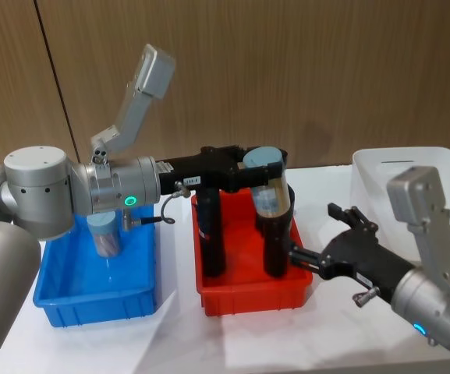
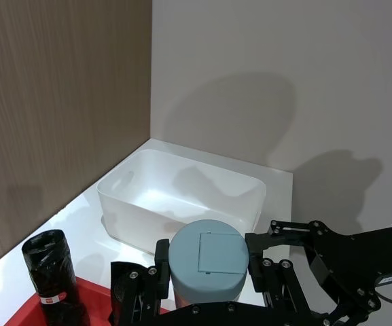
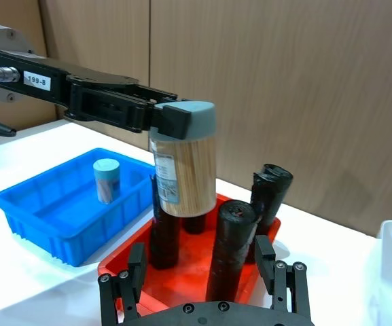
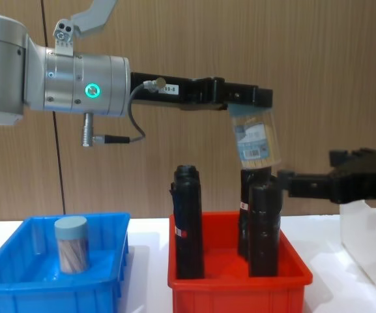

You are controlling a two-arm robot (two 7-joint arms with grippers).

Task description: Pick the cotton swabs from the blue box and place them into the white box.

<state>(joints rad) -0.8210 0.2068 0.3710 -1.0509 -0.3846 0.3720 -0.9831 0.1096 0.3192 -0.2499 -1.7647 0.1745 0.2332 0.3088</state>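
One tub of cotton swabs (image 4: 256, 140) hangs in the air, clamped near its lid by the left pincer (image 1: 265, 173). It tilts slightly above the black rolls (image 1: 211, 234) that stand in the red bin (image 1: 248, 296). A second tub (image 1: 105, 234) stands upright inside the blue box (image 1: 92, 305), at the left of the table (image 1: 178, 335). The right pincer (image 1: 322, 234) hovers well above the level of the red bin's right wall, with its fingers spread apart and gripping nothing. The white box (image 1: 412, 160) sits farther right, behind that arm.
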